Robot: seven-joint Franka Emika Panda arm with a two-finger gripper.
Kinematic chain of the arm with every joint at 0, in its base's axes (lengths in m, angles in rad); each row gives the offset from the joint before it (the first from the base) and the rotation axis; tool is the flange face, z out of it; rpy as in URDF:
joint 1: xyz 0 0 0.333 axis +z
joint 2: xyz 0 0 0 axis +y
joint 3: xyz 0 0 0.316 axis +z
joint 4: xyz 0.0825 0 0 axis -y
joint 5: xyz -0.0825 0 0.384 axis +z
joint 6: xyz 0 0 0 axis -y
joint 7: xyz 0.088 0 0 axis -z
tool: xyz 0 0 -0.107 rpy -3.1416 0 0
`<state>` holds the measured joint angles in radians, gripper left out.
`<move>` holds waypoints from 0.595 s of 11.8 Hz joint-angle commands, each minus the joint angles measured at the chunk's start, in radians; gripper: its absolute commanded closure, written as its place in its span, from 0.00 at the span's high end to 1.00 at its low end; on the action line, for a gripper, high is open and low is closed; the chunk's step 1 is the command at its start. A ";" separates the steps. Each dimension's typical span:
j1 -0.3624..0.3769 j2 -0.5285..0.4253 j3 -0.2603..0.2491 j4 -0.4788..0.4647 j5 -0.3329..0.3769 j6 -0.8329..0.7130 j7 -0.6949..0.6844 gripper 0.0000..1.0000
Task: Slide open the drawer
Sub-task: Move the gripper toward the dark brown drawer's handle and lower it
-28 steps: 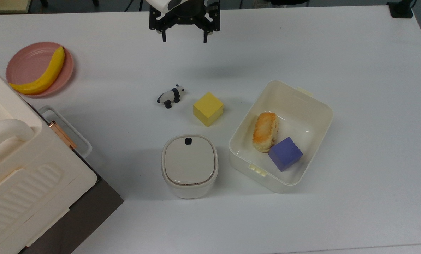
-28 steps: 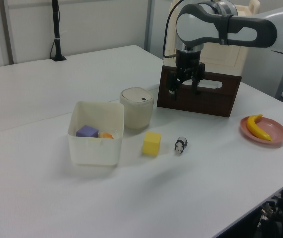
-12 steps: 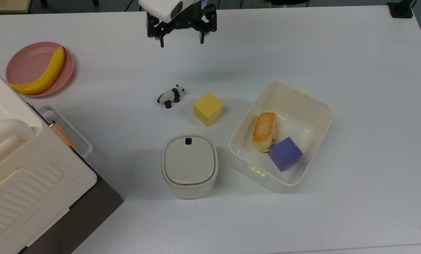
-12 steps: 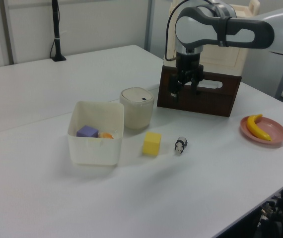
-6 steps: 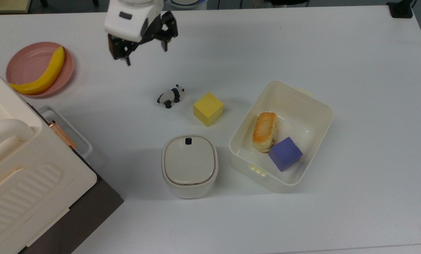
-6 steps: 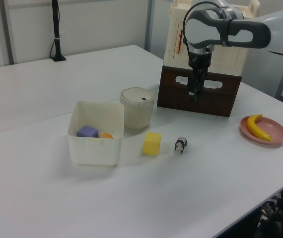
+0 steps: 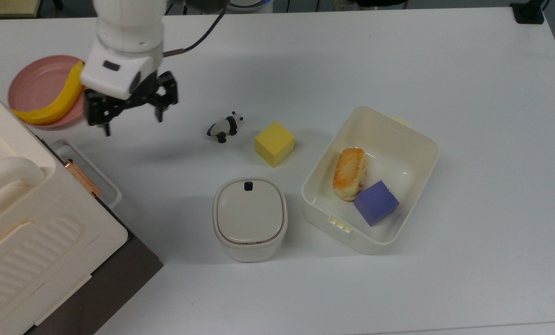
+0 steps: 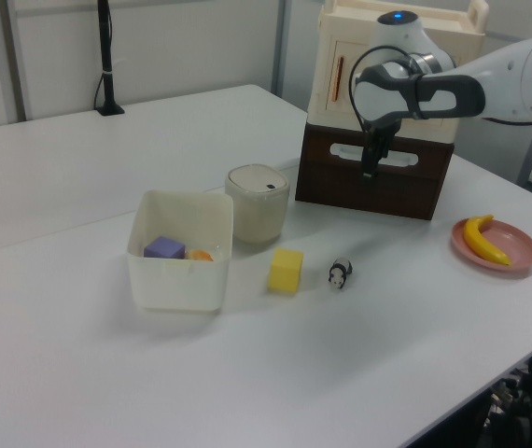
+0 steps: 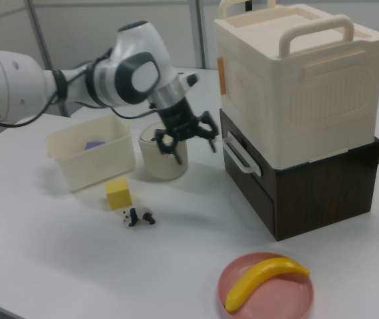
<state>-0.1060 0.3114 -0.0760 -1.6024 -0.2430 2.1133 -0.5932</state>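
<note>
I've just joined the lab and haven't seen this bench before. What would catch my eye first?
The white robot arm, its gripper open in the air in front of the brown drawer and its white handle. A cream box with a carry handle sits on top of the drawer unit. In the top view, a banana on a pink plate lies upper left.
</note>
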 commanded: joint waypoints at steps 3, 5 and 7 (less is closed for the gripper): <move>-0.003 0.064 -0.090 0.052 -0.013 0.161 -0.039 0.98; -0.009 0.083 -0.090 0.052 -0.013 0.166 -0.045 0.98; -0.006 0.095 -0.090 0.050 -0.015 0.166 -0.045 0.98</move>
<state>-0.1192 0.3864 -0.1587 -1.5604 -0.2438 2.2613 -0.6213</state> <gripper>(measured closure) 0.022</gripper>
